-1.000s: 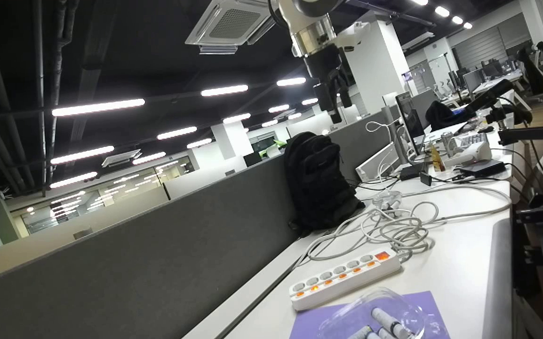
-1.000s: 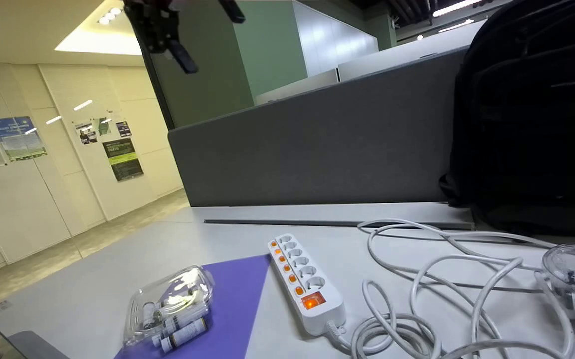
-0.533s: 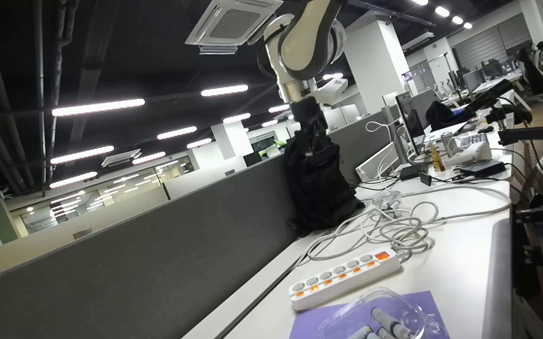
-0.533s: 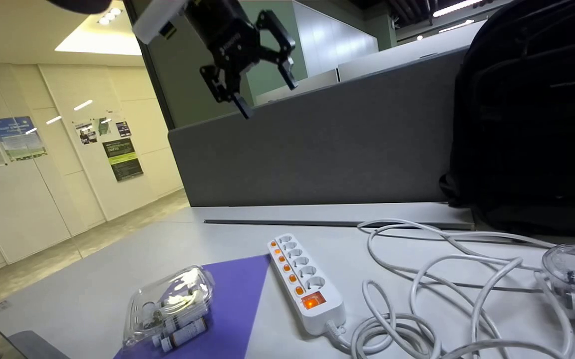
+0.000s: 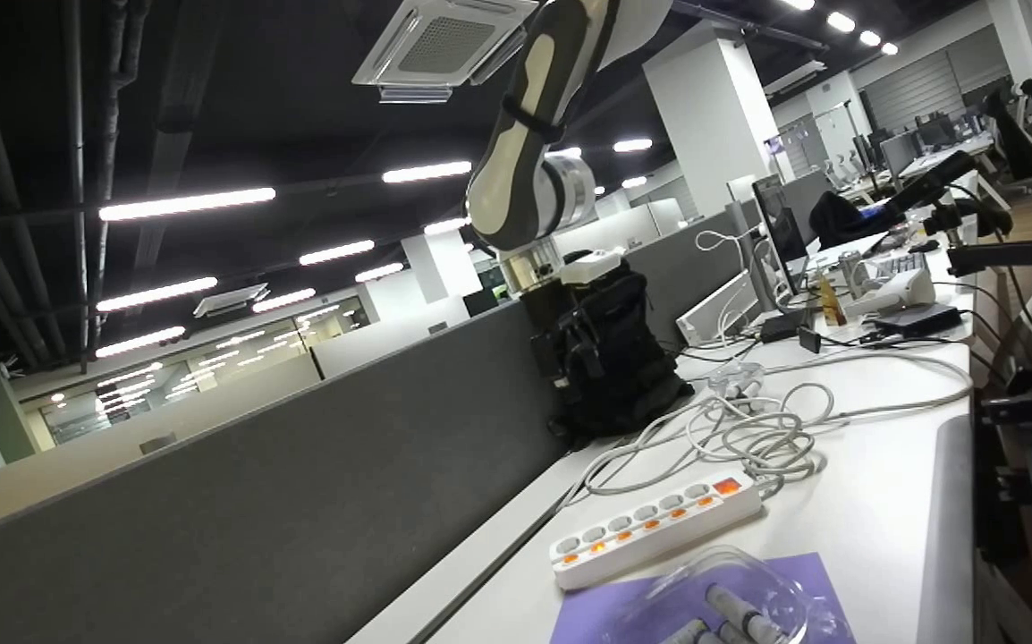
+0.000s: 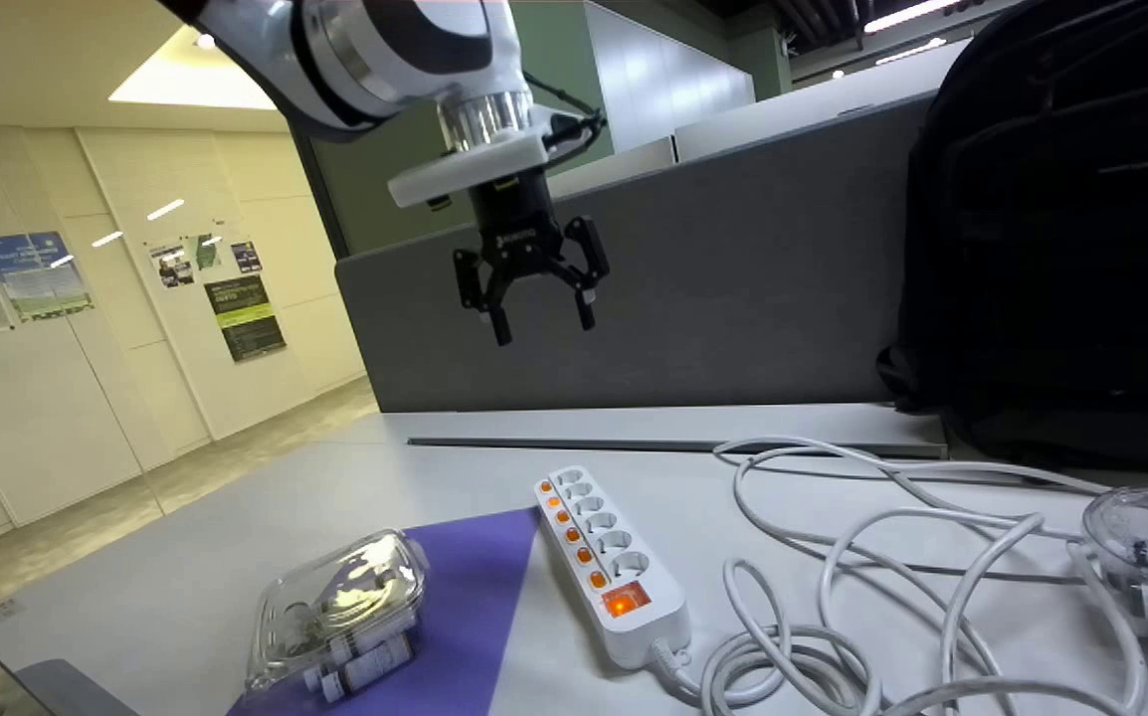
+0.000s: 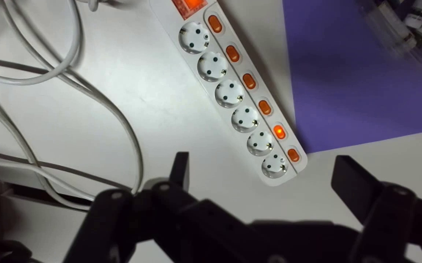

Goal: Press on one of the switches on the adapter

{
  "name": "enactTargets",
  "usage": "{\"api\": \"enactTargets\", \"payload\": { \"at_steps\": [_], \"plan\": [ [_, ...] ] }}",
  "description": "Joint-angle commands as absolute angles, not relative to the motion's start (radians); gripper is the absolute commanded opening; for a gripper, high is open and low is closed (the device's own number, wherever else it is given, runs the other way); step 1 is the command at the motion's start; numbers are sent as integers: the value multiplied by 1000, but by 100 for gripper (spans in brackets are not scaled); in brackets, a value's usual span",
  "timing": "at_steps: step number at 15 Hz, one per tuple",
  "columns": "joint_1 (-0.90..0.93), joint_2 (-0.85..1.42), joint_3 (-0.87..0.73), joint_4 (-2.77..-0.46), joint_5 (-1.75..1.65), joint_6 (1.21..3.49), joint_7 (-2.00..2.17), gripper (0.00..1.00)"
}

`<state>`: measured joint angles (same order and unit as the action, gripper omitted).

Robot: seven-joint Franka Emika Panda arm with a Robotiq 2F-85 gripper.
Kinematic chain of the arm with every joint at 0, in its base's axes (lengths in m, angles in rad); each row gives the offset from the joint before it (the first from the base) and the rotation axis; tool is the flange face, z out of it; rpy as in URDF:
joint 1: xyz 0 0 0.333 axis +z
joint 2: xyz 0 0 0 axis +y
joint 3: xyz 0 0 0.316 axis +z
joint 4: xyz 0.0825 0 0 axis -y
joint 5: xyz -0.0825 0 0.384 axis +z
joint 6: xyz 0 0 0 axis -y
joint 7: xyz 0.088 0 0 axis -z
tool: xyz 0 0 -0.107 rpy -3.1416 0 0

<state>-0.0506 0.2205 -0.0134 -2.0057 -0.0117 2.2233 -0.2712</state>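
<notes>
The adapter, a long white power strip, lies on the white table in both exterior views (image 5: 659,540) (image 6: 639,537) and in the wrist view (image 7: 237,77). It has a row of round sockets and a row of small orange switches. The small switch second from the far end (image 7: 279,132) glows. The big red-orange switch (image 6: 625,599) at the cable end is lit too. My gripper (image 6: 545,331) is open and empty, pointing down, well above the table. In the wrist view, the gripper (image 7: 261,160) has its fingers spread on either side of the strip's cable-free end, which lies below.
A purple sheet (image 6: 479,567) lies beside the strip with a clear plastic box (image 6: 340,607) of small bottles on it. White cables (image 6: 823,597) lie coiled near the strip. A grey partition (image 6: 634,268) and a black backpack (image 6: 1061,249) stand at the back.
The arm has swung into view and my gripper has come down toward the table, now hanging upright in front of the partition. It stays open. The adapter has not moved.
</notes>
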Motion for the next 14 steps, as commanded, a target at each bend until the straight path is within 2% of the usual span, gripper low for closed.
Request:
{"api": "enactTargets", "payload": {
  "at_steps": [1,7,12,13,14],
  "plan": [
    [-55,249,-10,-1978,-10,2215,-271,100],
    [-56,268,-9,-1946,-4,2198,-274,100],
    [-18,390,0,-1929,-111,2386,-266,100],
    [-14,415,5,-1928,-123,2425,-272,75],
    [-14,443,16,-1923,-120,2451,-286,73]
  ]
}}
